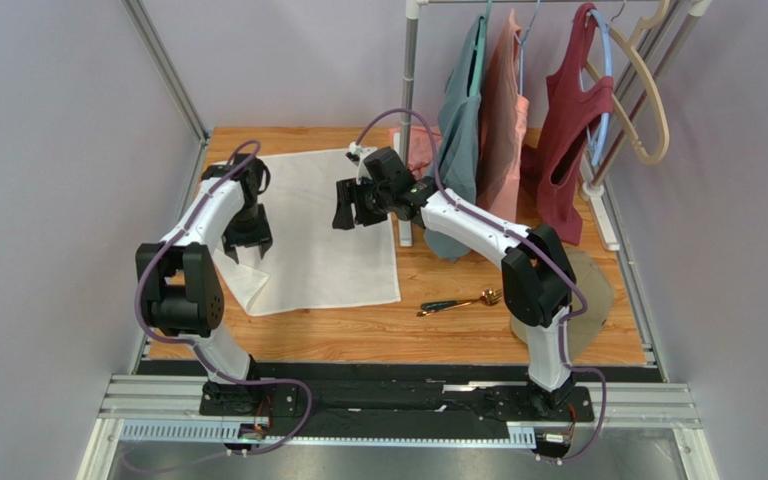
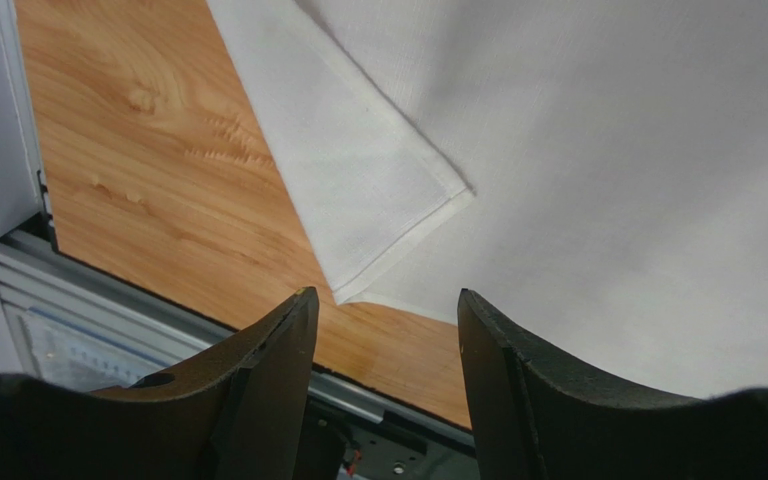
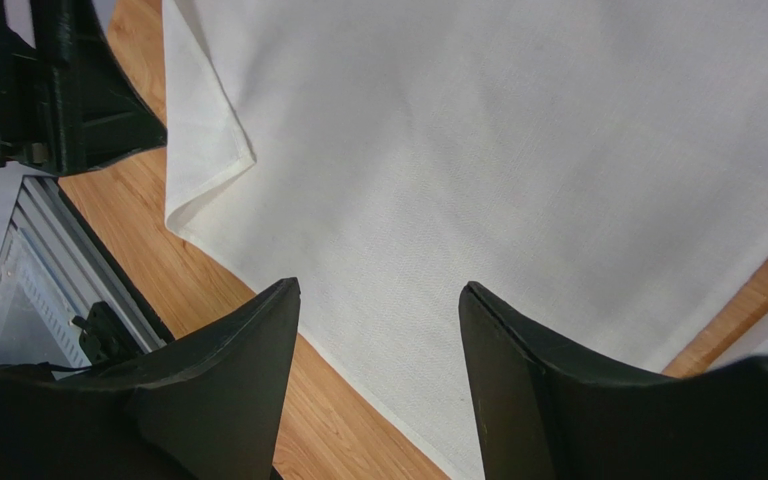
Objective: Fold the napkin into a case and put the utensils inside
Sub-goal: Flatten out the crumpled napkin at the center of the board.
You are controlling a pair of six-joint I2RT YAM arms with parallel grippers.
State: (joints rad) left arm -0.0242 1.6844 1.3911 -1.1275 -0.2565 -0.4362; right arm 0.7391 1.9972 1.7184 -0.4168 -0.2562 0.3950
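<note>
Napkin flat on the desk's left half, near-left corner folded over. Utensils to its right, toward the front. Rack behind, back right. Left end effector over the napkin's left edge, right end effector over its far-right part.

This is a robot lab cell. Two white arms are bolted to a metal rail at the edge of a small wooden desk. Plain lilac panels on metal posts close it in. A rack of hung clothes stands at the back.
</note>
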